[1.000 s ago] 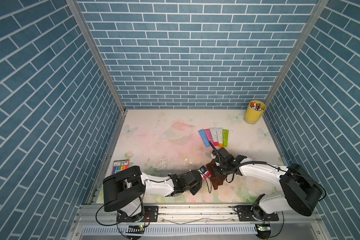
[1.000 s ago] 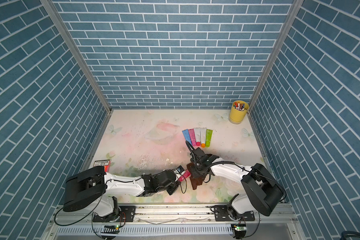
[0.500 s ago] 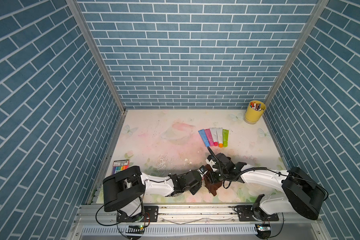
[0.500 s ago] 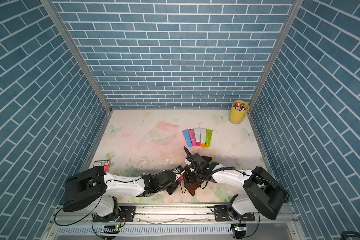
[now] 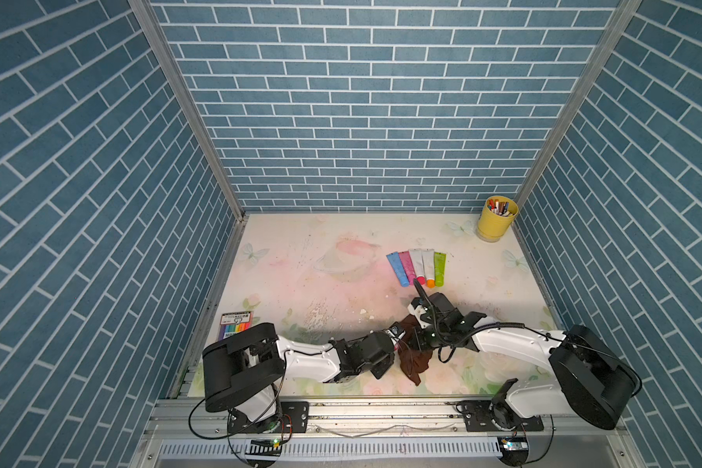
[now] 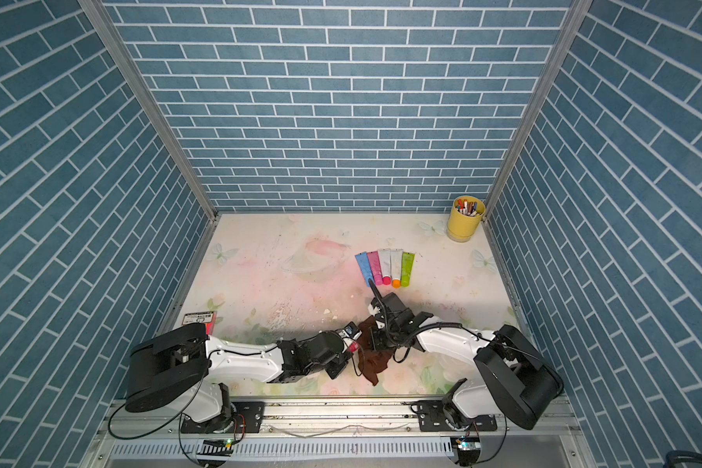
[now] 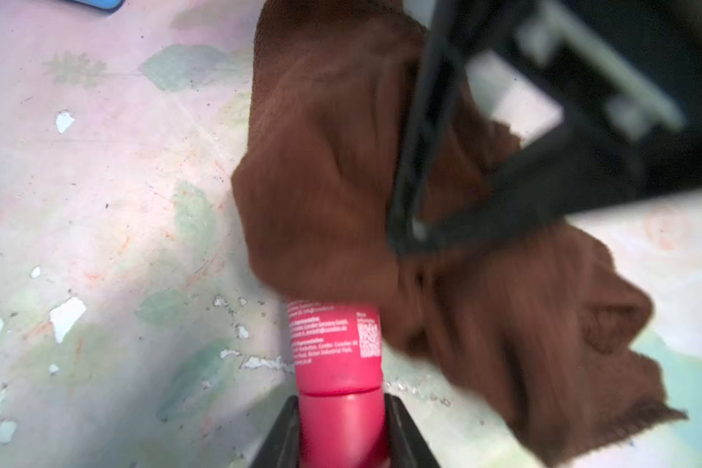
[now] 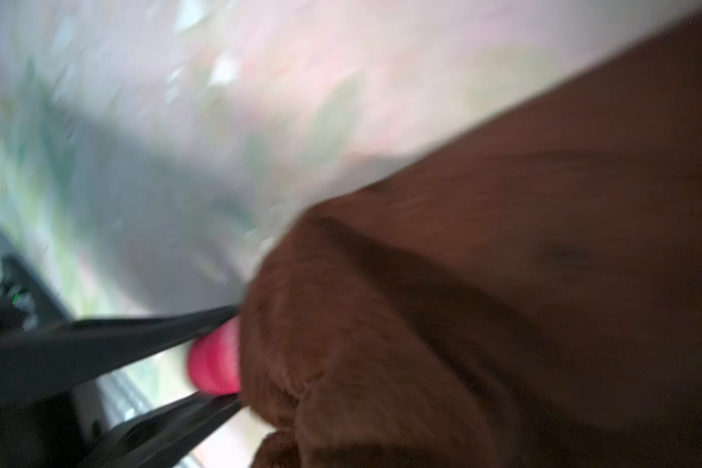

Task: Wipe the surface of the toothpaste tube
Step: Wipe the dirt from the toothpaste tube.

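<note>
I list two arms. Left arm [image 5: 309, 362]: white links, black joints, bulky black housing [image 5: 236, 364], thin black cable [image 5: 191, 419] looped near its base. Left gripper [image 7: 340, 401]: black wedge fingers [image 7: 278, 441]. Right arm [image 5: 511, 346]: same colours, coiled cable [image 5: 503, 324]. Black screwed plates [image 5: 298, 417] beneath.

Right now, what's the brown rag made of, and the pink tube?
The rag looks like soft cloth, maybe microfibre: it has a fuzzy matte surface, limp folds and a frayed edge. The tube is probably plastic, smooth with a slight sheen. It has small white print on it and holds a round shape.
</note>
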